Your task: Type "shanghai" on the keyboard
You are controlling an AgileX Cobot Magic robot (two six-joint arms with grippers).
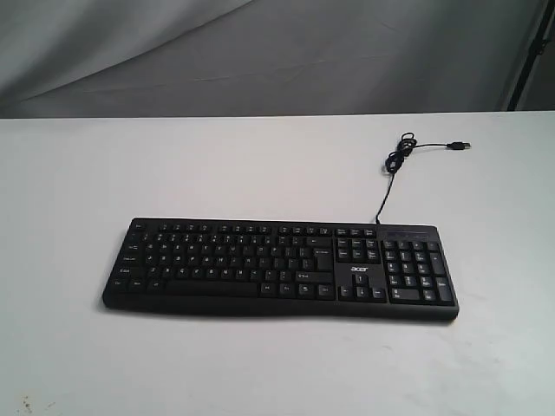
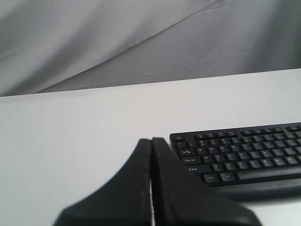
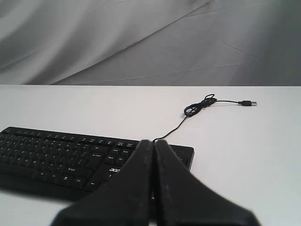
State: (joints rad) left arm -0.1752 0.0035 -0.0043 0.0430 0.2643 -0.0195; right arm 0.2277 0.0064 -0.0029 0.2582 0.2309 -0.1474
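While both my grippers hold nothing, the keyboard point(image 1: 277, 269) lies flat near the middle of the white worktop point(image 1: 78, 173). Its long side runs parallel to the far edge and its number pad point(image 1: 419, 269) sits toward the right edge. A white acer logo point(image 1: 359, 269) sits between the letter block and the number pad.

My left gripper point(image 2: 151, 141) has its two dark fingers pressed together, tip against tip, with only a thin seam between them. It points across bare worktop just beside the keyboard's left end, near the Esc corner and apart from the keys.

My right gripper point(image 3: 153, 142) is closed the same way, fingers flat against each other. From its wrist view it lines up with the number-pad end. It does not touch the keyboard.

From the keyboard's back edge a thin black cable point(image 1: 382, 195) runs toward the far right corner and bunches into a small loop. Its USB plug point(image 1: 460, 146) lies loose on the worktop. Grey cloth point(image 1: 260, 52) hangs behind the far edge.
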